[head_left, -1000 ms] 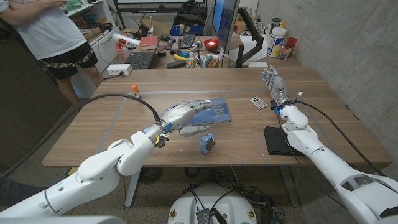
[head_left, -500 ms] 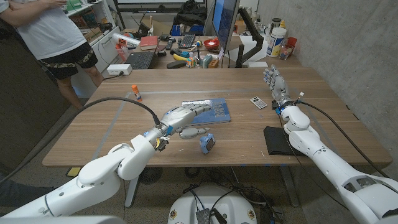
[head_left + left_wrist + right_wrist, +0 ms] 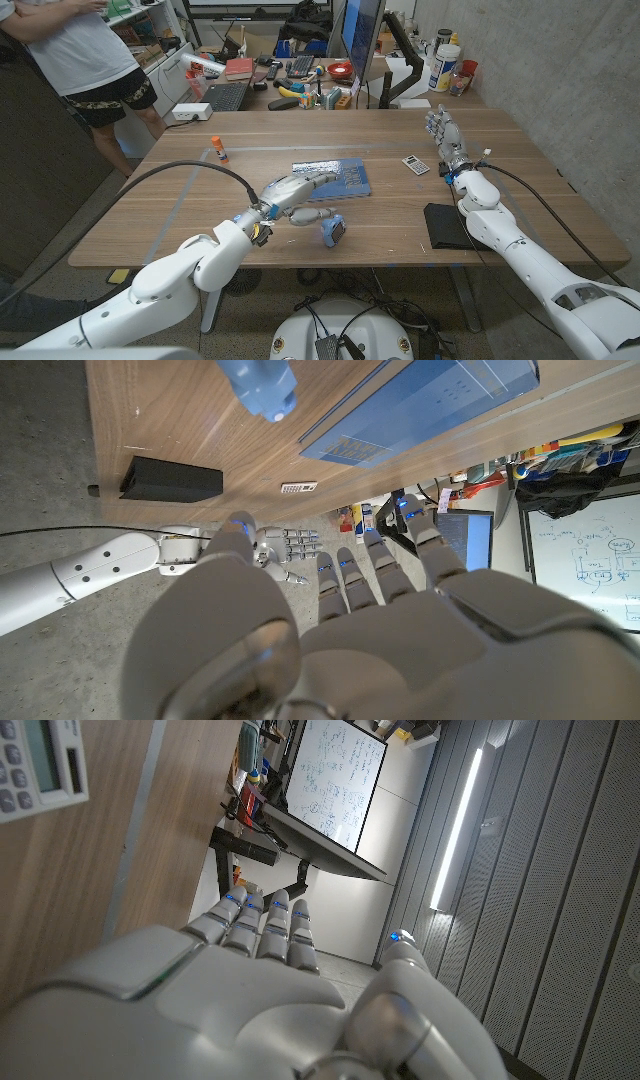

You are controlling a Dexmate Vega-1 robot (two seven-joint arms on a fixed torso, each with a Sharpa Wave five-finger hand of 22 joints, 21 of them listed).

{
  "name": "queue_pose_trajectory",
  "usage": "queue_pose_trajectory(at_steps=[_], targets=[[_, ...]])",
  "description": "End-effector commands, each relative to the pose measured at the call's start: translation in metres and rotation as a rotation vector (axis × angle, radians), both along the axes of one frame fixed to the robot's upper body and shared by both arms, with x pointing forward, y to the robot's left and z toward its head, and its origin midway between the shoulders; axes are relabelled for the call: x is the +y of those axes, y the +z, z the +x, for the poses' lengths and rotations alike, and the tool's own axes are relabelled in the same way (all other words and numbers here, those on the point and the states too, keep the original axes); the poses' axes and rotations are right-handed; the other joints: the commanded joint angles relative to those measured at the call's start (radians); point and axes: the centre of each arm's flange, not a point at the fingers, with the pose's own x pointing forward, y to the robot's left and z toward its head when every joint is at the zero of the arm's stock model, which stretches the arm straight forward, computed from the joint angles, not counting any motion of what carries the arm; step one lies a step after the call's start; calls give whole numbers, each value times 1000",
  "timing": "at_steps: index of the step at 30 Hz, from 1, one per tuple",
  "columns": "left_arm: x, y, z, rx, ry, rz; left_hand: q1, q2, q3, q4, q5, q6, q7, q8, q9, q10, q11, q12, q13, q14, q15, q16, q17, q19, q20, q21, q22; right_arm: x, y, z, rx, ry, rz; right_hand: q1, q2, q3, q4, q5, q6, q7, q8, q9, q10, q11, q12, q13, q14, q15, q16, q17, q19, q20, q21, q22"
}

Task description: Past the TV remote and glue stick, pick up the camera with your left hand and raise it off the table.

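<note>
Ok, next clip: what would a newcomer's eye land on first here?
Probably the left hand, open and reaching across the table's middle, beside the small blue camera near the front edge. Behind its fingers lies a blue book. The right hand waits on the far right, near a calculator.

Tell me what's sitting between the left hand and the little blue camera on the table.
Nothing: in the head view only bare wood separates the left hand from the blue camera; its fingers are spread, holding nothing.
</note>
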Motion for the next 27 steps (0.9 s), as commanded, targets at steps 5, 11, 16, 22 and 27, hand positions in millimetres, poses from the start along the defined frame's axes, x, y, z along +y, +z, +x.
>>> queue_pose_trajectory(at_steps=[5,11,16,22,27], targets=[[-8,4,3,65,28,43,13,-2,-1,-6,-3,5,1,1,4,6,1,-5,2,9,5,-2,2,11,11,3,4,-2,0,3,-6,2,21,-4,-1,-5,-1,8,9,0,7,5,10,-1,7,2,8,-1,-4,4,8,-14,-4,5],[-11,4,4,78,38,62,17,-2,-1,-7,-4,9,2,2,4,8,1,-5,2,11,9,-3,2,11,13,1,4,-4,-2,4,-5,2,31,-3,-1,-5,-2,9,11,1,8,5,10,-1,7,2,10,-1,-3,4,9,-14,-6,6],[-13,3,4,75,42,76,20,-3,-1,-8,-4,10,1,1,4,9,0,-5,2,14,13,-4,2,8,15,-3,4,-5,-3,4,-4,0,36,-2,-2,-5,-3,10,11,1,8,5,10,-2,6,2,9,-1,-4,4,9,-13,-8,6],[-15,0,3,67,43,91,24,-2,0,-10,-5,5,-1,-3,5,4,3,-8,3,9,15,-7,2,3,16,-8,4,-5,-3,4,-6,1,37,-1,-2,-5,-4,11,12,1,8,5,11,1,7,2,9,-1,-4,4,10,-12,-9,6],[-14,-1,1,73,48,90,27,-1,1,-10,-6,6,-2,-3,5,5,2,-8,3,9,18,-9,2,0,14,-11,4,-4,-4,3,-6,2,36,0,-2,-6,-5,12,11,2,8,5,14,3,8,2,11,0,-3,4,10,-12,-10,6]])
